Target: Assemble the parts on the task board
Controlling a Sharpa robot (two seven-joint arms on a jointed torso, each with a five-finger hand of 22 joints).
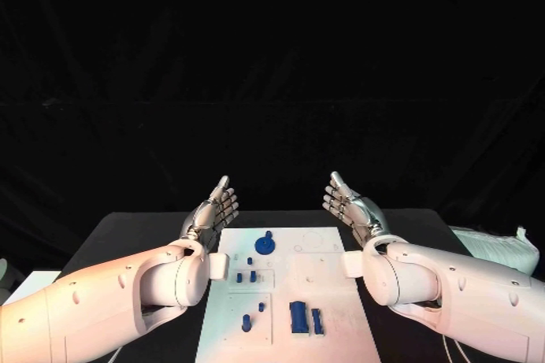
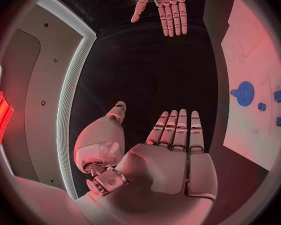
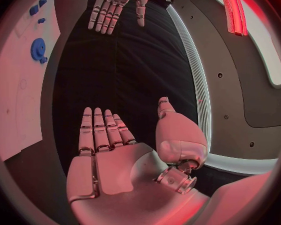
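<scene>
The white task board (image 1: 329, 300) lies in the middle of the black table, between my two arms. A blue gear (image 1: 265, 243) sits near its far end, with several small blue parts (image 1: 246, 277) in front of it and two longer blue blocks (image 1: 300, 316) nearer to me. My left hand (image 1: 213, 206) is raised above the board's far left corner, fingers straight and together, holding nothing. My right hand (image 1: 350, 203) mirrors it at the far right corner, palm facing inward, also empty. The left wrist view shows the left hand (image 2: 172, 155), the gear (image 2: 243, 93) and the right hand (image 2: 162, 5).
A white bag-like object (image 1: 500, 247) lies at the table's right edge. Black cloth hangs behind the table. In the right wrist view the task board (image 3: 18, 85) with its gear (image 3: 38, 49) lies beside my right hand (image 3: 109, 160), and my left hand (image 3: 115, 5) faces it.
</scene>
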